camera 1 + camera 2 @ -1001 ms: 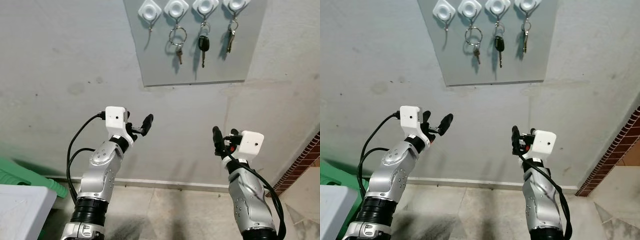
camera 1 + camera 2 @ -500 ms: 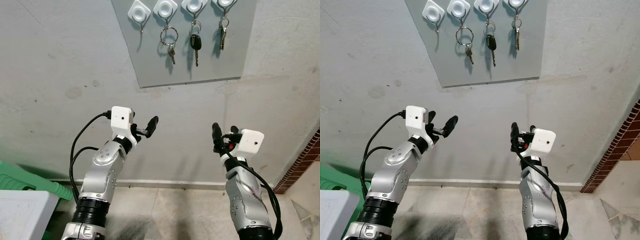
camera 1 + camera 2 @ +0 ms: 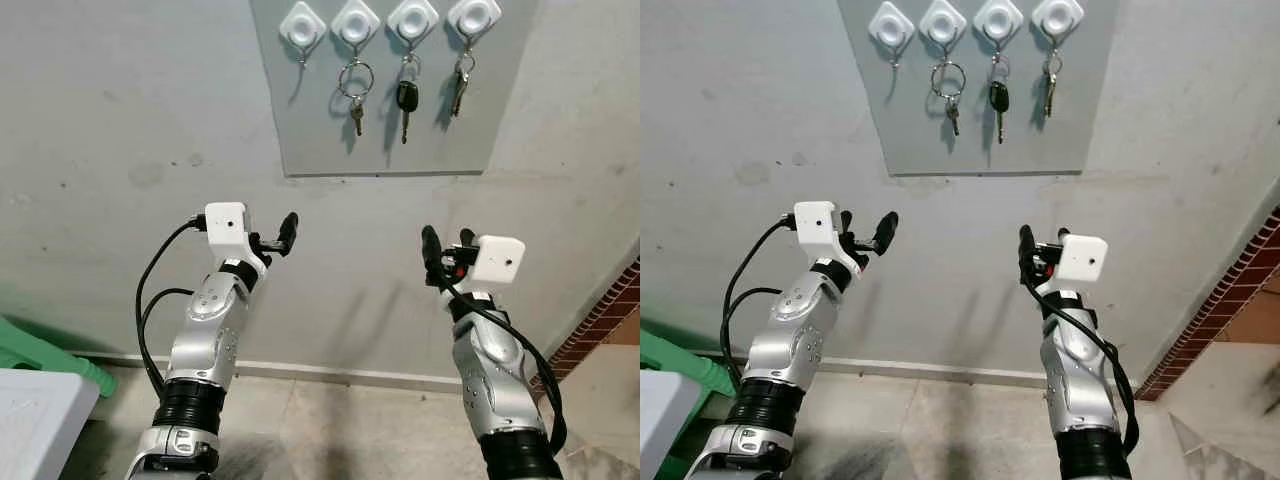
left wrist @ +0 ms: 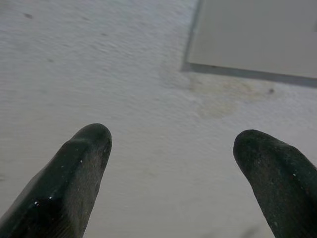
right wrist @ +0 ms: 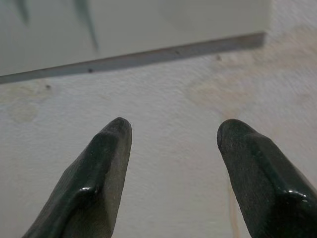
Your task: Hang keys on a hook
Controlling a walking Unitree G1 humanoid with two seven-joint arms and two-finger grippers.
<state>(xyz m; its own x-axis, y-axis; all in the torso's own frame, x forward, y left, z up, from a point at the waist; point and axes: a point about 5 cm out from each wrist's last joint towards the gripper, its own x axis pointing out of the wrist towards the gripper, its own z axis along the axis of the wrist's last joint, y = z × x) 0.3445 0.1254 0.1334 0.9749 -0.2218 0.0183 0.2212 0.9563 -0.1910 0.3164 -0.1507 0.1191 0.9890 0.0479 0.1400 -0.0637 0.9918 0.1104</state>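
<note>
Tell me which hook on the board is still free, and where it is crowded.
The leftmost hook is bare, bordered by the board's left edge and the key ring. The other three hooks are crowded: ring, black key, key bunch. Both grippers are empty below.

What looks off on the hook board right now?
Little: three hooks carry keys, the leftmost hook is bare. The grey board hangs slightly tilted. Both grippers, left gripper and right gripper, are open and empty.

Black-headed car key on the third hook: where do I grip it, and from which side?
Pinch the black-headed car key across its wide black head, coming straight at the board from the front. It hangs vertically, blade down; the blade is thin, and keys hang on either side.
</note>
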